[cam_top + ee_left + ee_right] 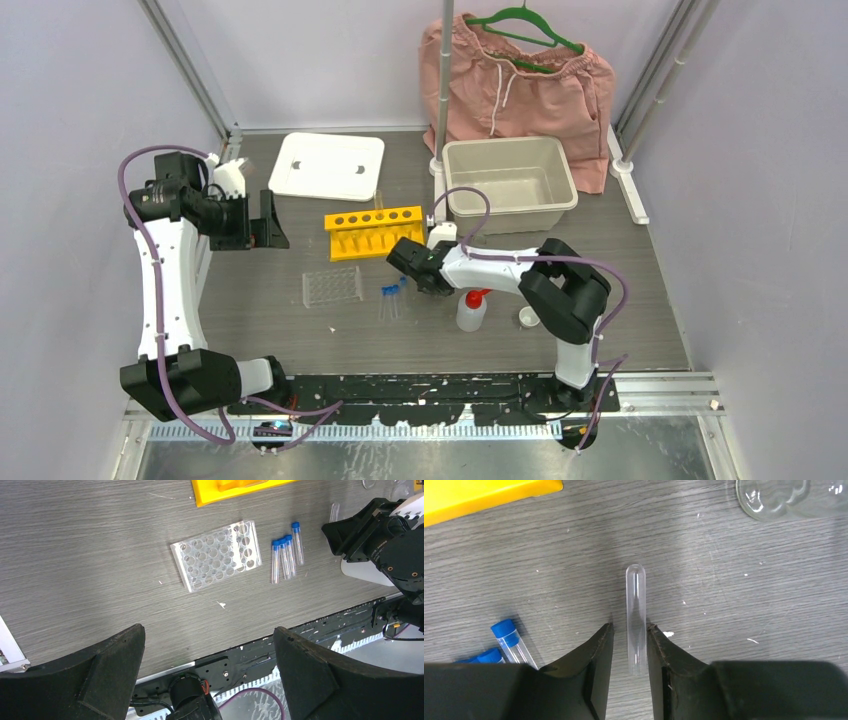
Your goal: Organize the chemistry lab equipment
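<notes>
A clear uncapped tube lies on the grey table. My right gripper is low over it, its jaws astride the tube's near end. The right finger touches the tube and a slim gap remains at the left one, as the gripper closes. From above, the right gripper sits just right of the blue-capped tubes and in front of the yellow rack. The clear rack lies flat, left of those tubes. My left gripper hangs wide open and empty, high at the far left.
A white squeeze bottle with a red nozzle and a tiny white cup stand by the right arm. A glass beaker lies beyond the tube. The beige tub, its white lid and pink shorts are at the back.
</notes>
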`<state>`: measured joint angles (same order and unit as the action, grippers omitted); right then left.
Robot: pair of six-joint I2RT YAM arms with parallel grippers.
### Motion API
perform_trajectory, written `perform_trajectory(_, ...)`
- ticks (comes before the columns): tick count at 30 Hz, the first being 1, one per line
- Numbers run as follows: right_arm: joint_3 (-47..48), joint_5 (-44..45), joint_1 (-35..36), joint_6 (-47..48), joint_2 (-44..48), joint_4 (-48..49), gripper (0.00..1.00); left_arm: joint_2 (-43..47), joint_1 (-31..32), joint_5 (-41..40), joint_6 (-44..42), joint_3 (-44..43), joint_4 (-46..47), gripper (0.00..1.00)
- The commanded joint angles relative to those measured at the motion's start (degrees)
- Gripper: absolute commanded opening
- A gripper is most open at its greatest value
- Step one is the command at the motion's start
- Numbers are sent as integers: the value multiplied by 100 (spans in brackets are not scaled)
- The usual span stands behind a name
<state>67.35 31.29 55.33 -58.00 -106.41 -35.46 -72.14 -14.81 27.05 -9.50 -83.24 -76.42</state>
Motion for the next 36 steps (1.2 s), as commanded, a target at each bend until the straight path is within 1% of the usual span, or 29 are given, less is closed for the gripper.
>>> perform_trajectory(1, -127, -72, -61, -134, 94, 225, 34, 64, -34, 133, -64, -219, -24, 100)
perform_trajectory(5, -276, -382, -58, -111, 125, 571, 24, 60, -34, 172, -43, -247, -22, 100)
perform_trajectory(9, -201, -458, -45, -61, 92, 561, 14, 58, -34, 216, -26, -320, -62, 100)
perform_trajectory(12, -152, -542, -53, 39, 212, 586, 10, 72, -34, 258, -26, -346, -95, 99)
perform_trajectory(14, -16, -601, -61, 154, 255, 467, 12, 90, -33, 295, -36, -345, -101, 98)
perform_trajectory(15, 80, -598, -73, 188, 246, 341, 16, 94, -37, 305, -32, -342, -101, 98)
perform_trajectory(16, 145, -592, -96, 221, 237, 256, 22, 102, -32, 311, -31, -342, -101, 98)
perform_trajectory(18, 160, -596, -164, 255, 244, 231, 38, 109, -35, 327, -29, -342, -103, 98)
perform_trajectory(19, 142, -609, -211, 266, 247, 240, 42, 112, -37, 323, -26, -342, -101, 98)
perform_trajectory(20, 120, -613, -258, 275, 241, 256, 43, 112, -34, 327, -37, -342, -105, 98)
perform_trajectory(26, 138, -615, -353, 407, 78, 414, 44, 108, -37, 301, -79, -333, -110, 98)
perform_trajectory(32, 322, -476, -351, 518, -103, 355, 43, 71, -39, 318, -62, -357, -101, 98)
perform_trajectory(34, 322, -401, -350, 538, -112, 372, 38, 70, -38, 326, -56, -359, -96, 98)
perform_trajectory(36, 339, -409, -350, 544, -124, 389, 30, 53, -36, 350, -57, -360, -87, 98)
